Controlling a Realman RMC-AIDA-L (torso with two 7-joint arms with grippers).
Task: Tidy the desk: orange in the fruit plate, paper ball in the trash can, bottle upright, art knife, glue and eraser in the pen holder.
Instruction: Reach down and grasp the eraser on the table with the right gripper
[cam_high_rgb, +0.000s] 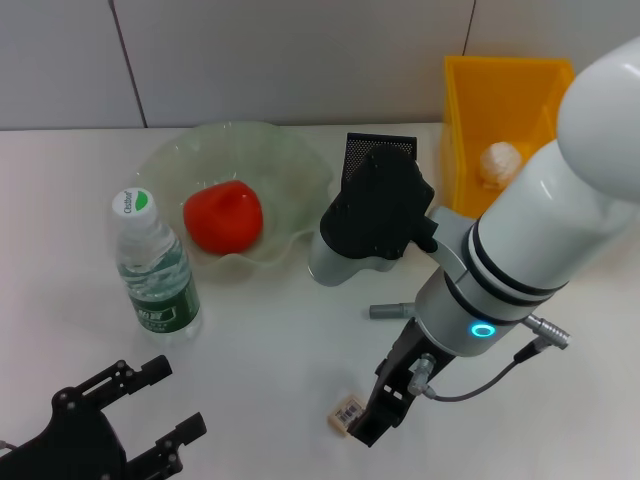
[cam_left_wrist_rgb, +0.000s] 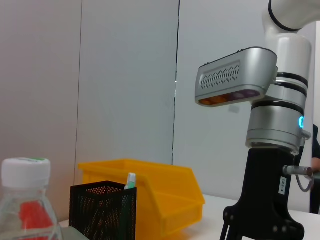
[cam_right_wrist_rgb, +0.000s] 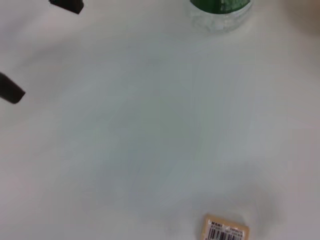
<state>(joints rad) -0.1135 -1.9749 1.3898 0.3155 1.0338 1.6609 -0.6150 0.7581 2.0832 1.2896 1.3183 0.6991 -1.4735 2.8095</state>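
Already | orange (cam_high_rgb: 223, 216) in plate (cam_high_rgb: 290, 160), paper ball (cam_high_rgb: 500, 160) in bin (cam_high_rgb: 470, 80), bottle (cam_high_rgb: 155, 265) upright | eraser (cam_high_rgb: 346, 414) on tabletop (cam_high_rgb: 280, 340) | right end effector (cam_high_rgb: 385, 415) beside it, opening unclear | left end effector (cam_high_rgb: 150, 405) open, idle.

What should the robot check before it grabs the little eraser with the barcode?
1. Small tan eraser with barcode label lies free on the white table: ok.
2. Right claw is just beside the eraser: ok.
3. Right claw open wide enough: cannot tell.
4. Left claw, at the table's near edge, is open and out of the way: ok.
5. Black mesh pen holder stands upright with room inside: ok.
6. Clear plastic water bottle with green label stands upright, away from the path: ok.
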